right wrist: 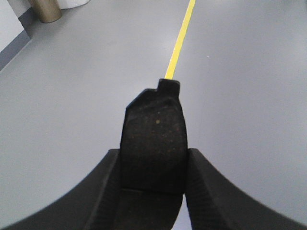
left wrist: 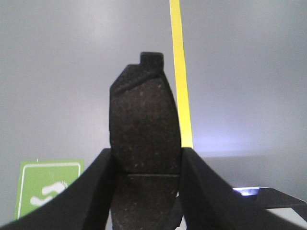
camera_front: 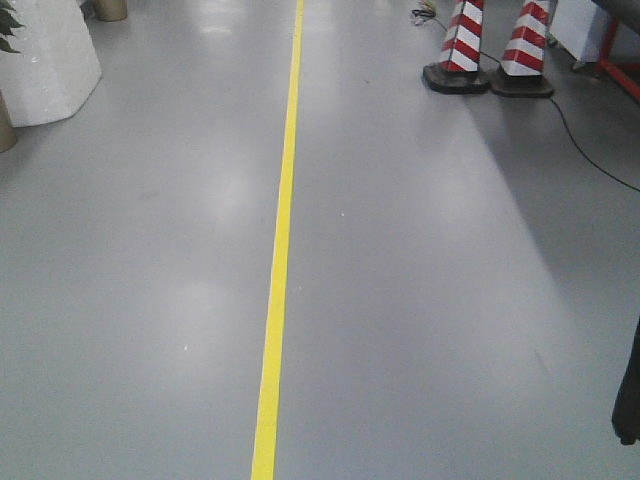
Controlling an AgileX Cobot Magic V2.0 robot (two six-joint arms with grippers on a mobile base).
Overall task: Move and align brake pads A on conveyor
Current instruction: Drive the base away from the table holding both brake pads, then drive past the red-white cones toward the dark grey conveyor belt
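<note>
Gripping evenly is what matters most now: the left pincer is narrowed to the width of the left brake pad A. Its two black fingers press the pad's long edges, so the dark speckled friction face looks at the wrist camera and the notched end pokes out ahead. The right pincer clamps the right brake pad A the same way, closed onto its sides with the tab end forward. Both pads hang in the air above the grey floor. In its wrist view the left one sits just left of the yellow line, and the right one hides the line's near end. A green footprint sign lies on the floor well left of the line. No conveyor shows in any view, so I judge this a carrying step: squeeze steadily, hold the wrists level so neither pad twists or slips, and follow the line. Further off, two striped cones and a black cable lie right of the line, with a white planter left of it
</note>
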